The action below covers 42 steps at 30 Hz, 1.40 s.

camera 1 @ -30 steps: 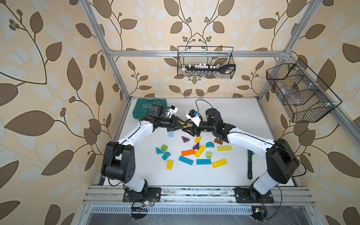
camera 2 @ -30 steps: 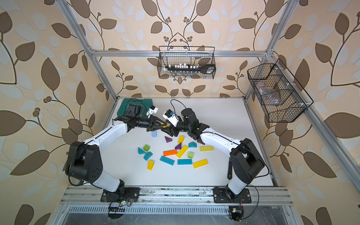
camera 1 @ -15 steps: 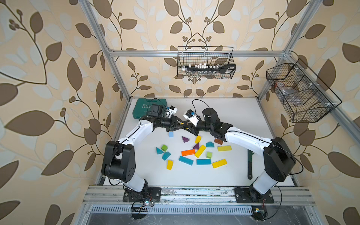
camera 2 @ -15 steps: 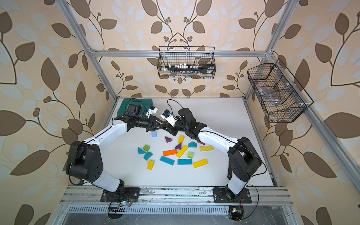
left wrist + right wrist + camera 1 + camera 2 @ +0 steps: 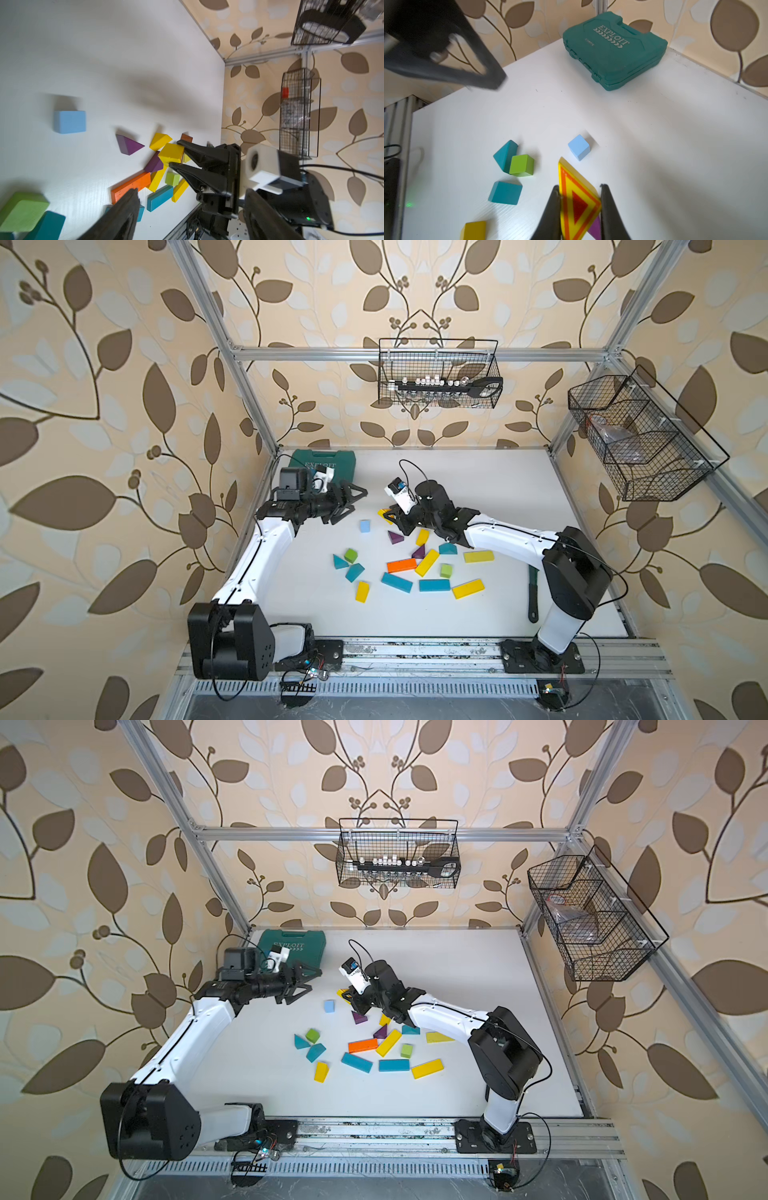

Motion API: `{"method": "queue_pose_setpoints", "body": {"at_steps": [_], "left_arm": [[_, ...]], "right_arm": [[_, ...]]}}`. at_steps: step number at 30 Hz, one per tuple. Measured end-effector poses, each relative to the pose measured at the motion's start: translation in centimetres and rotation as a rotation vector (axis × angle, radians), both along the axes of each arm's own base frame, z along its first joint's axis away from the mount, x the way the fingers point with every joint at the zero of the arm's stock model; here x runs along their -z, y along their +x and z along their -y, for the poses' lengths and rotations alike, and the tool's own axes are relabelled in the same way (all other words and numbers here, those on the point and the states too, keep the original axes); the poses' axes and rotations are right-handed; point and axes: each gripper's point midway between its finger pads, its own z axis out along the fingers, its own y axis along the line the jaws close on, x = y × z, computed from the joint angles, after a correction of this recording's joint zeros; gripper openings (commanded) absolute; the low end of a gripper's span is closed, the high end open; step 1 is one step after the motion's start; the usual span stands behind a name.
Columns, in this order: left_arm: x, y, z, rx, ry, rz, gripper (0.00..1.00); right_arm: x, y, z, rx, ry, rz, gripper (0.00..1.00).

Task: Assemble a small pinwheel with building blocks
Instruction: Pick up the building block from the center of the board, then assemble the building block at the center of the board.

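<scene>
You have a white table (image 5: 478,489) inside leaf-papered walls, 1 wire basket (image 5: 390,364) at the back and a side basket (image 5: 665,472). The teal tool case (image 5: 328,462) sits far left, behind the left gripper (image 5: 359,501), whose fingers are spread and empty. A wrench (image 5: 533,593) lies by the right arm. The building blocks (image 5: 401,565) lie scattered mid-table. The right gripper (image 5: 579,187) pinches a yellow triangle block (image 5: 577,207).

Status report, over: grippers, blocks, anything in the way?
Left gripper open, empty, near the tool case. Right gripper shut on yellow triangle block. Pale blue cube close to its tip; other blocks loose on table.
</scene>
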Motion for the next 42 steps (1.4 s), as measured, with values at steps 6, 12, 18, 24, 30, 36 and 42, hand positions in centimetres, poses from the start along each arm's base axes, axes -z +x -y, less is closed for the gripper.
{"method": "queue_pose_setpoints", "body": {"at_steps": [6,12,18,24,30,36,42], "left_arm": [[5.1,-1.4,-4.3,-0.172,0.199,-0.244,0.83],[9.8,-3.5,-7.3,-0.242,0.359,-0.448,0.83],[10.9,-4.7,-9.1,-0.268,0.472,-0.491,0.83],[11.2,-5.0,-9.8,-0.265,0.519,-0.493,0.83],[11.5,-5.2,-9.8,-0.257,0.523,-0.502,0.82],[11.6,-5.2,-9.8,-0.251,0.526,-0.505,0.82],[12.0,-5.2,-9.8,-0.241,0.531,-0.517,0.82]], "right_arm": [[5.3,0.4,-0.8,0.068,-0.126,-0.07,0.0],[6.8,2.6,-1.0,0.146,-0.215,-0.08,0.0],[7.4,3.1,-2.3,0.165,-0.27,-0.087,0.0],[9.3,3.3,-3.1,0.187,-0.334,-0.107,0.0],[10.9,3.1,-2.3,0.208,-0.388,-0.134,0.0],[11.3,3.3,-2.4,0.216,-0.396,-0.136,0.0],[11.6,3.6,-2.8,0.216,-0.395,-0.14,0.0]]}}
